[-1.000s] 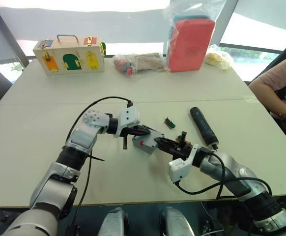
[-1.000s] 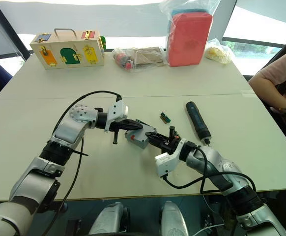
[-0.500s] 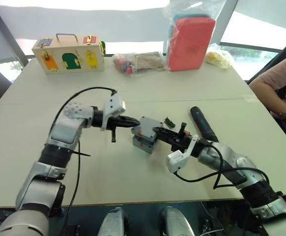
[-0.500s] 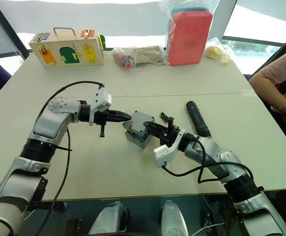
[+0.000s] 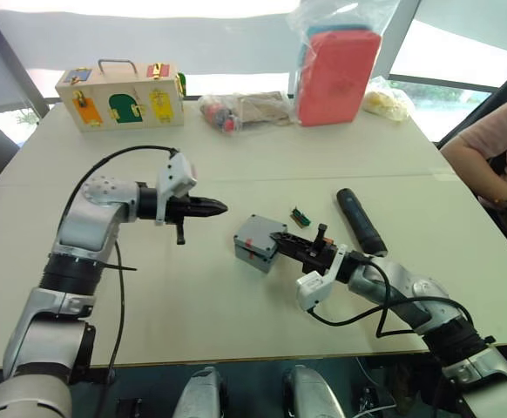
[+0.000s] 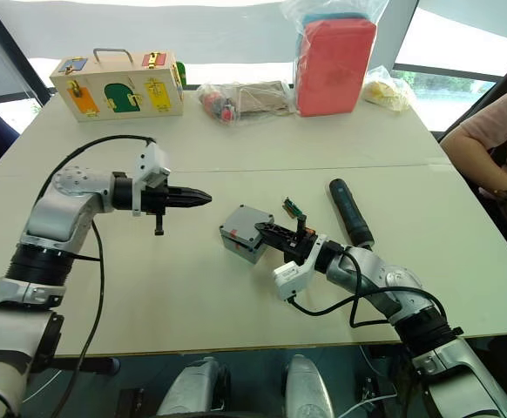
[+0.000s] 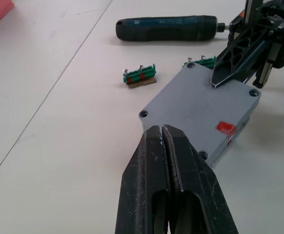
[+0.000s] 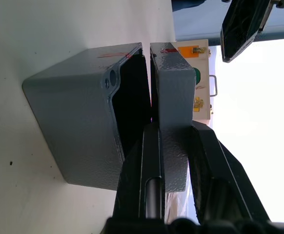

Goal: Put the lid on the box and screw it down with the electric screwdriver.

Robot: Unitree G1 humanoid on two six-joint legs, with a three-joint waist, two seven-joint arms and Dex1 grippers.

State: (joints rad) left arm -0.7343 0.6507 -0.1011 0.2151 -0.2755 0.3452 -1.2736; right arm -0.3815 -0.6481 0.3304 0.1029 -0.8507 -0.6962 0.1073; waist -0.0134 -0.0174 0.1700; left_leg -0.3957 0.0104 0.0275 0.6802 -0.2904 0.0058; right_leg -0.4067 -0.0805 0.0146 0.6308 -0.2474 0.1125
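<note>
At centre frame we see the right gripper (image 5: 281,239) pinching the shallow grey plastic lid (image 8: 173,92) over the deeper grey plastic box (image 5: 255,244); the left gripper (image 5: 219,207), fingers pressed together, hovers left of it, and the black cylindrical electric screwdriver (image 5: 360,221) lies right of it.

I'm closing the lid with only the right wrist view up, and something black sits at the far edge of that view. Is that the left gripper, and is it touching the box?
Observer: Yes, that is the left gripper. Its fingers are shut and it is held in the air to the robot's left of the box, clear of it.
Operator: Where's the screwdriver for afterwards?
Observer: The electric screwdriver lies flat on the table just beyond the right gripper, on the robot's right. Nothing is touching it, and its thin end points toward the robot.
</note>
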